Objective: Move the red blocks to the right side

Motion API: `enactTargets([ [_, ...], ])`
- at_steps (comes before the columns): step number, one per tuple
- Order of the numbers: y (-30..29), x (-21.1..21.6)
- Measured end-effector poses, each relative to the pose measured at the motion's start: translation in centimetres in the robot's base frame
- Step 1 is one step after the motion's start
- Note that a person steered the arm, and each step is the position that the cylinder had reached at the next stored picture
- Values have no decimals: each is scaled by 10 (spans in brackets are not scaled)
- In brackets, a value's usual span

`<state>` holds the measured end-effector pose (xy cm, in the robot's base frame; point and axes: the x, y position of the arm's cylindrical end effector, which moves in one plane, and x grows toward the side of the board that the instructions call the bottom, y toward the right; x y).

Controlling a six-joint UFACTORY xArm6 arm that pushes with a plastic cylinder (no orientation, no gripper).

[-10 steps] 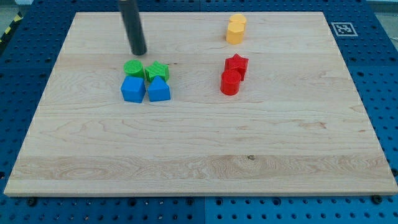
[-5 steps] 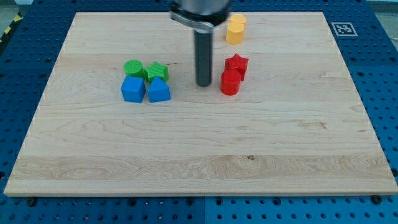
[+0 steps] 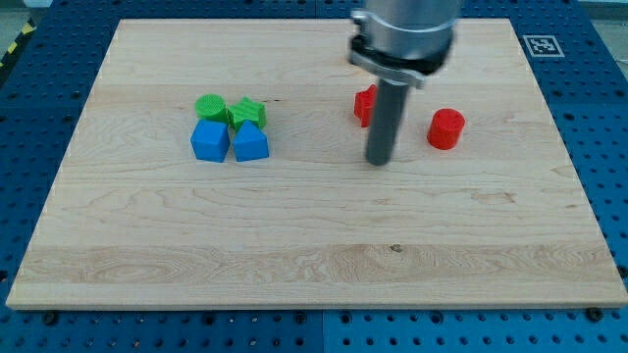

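A red cylinder block (image 3: 445, 128) stands on the wooden board (image 3: 314, 226), right of centre. A red star block (image 3: 363, 105) sits left of it, partly hidden behind my rod. My tip (image 3: 379, 161) rests on the board just below the red star and to the left of the red cylinder, with a clear gap to the cylinder. The yellow blocks are hidden behind the arm at the view's top.
A cluster sits at the left: a green cylinder (image 3: 209, 106), a green star (image 3: 248, 111), a blue cube (image 3: 209, 141) and a blue wedge-like block (image 3: 250, 144). A fiducial tag (image 3: 542, 44) marks the board's top right corner.
My tip moved right and slightly down, from left of the red pair to below the star. The red cylinder slid right, away from the star. The arm now hides the yellow blocks.
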<state>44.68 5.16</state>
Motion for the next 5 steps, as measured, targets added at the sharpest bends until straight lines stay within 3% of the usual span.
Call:
enactTargets([
  [2, -22, -86],
  [3, 39, -81],
  [4, 60, -71],
  [5, 36, -64],
])
